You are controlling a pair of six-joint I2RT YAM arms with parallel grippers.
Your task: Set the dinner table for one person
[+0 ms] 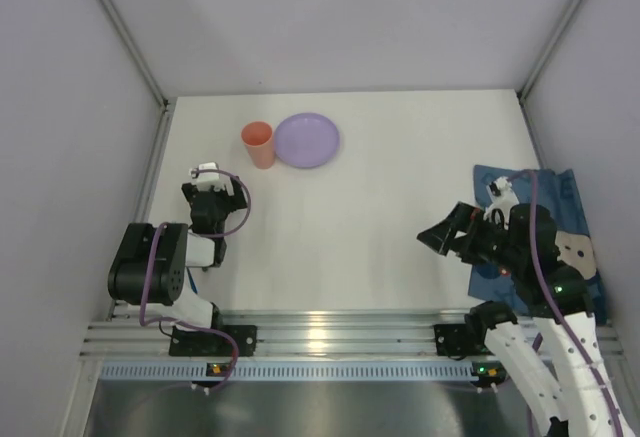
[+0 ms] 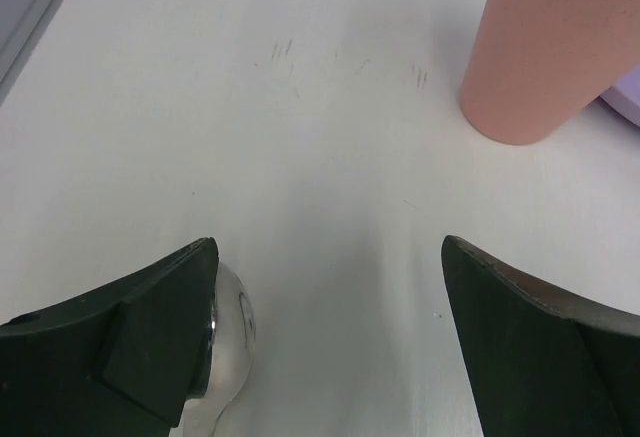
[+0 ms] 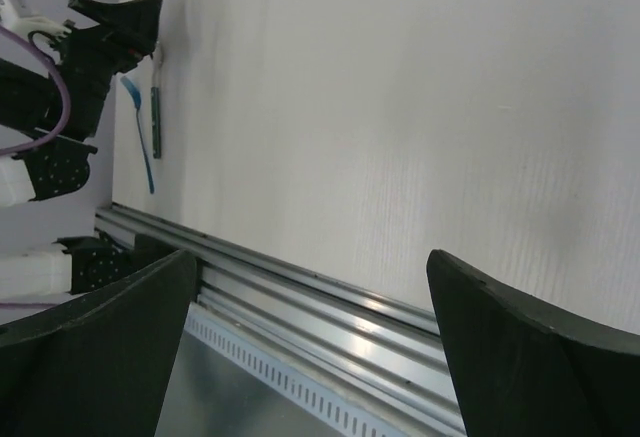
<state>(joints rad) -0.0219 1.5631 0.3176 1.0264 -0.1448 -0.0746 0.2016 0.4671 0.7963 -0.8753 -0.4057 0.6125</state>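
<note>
The silver rail [image 1: 320, 335] runs along the bottom of the top view. It is the near edge of the white counter [image 1: 380, 177]. The counter is flat and plain. It fills the middle of that view, from the rail up to the grey walls.

My left claw [image 2: 330, 287] is low on the left of the top view. It is wide open and holds nothing. A shiny round spoon bowl [image 2: 232, 332] lies on the counter just beside my left finger [image 2: 150, 347]. It is partly hidden behind that finger. In my right wrist view, at the upper left, a green handle [image 3: 156, 117] and a blue handle [image 3: 140, 142] lie on the counter under my left arm. They are too small for me to tell what they are.

My right claw [image 3: 312, 317] is on the right of the top view and points to the left. It is wide open too, with nothing in it. Under my right arm lies a blue mat [image 1: 484, 179].

Farther up, an orange cup [image 1: 258, 144] stands upright on the counter, near my left claw. Just to its right lies a purple plate [image 1: 307, 140].
</note>
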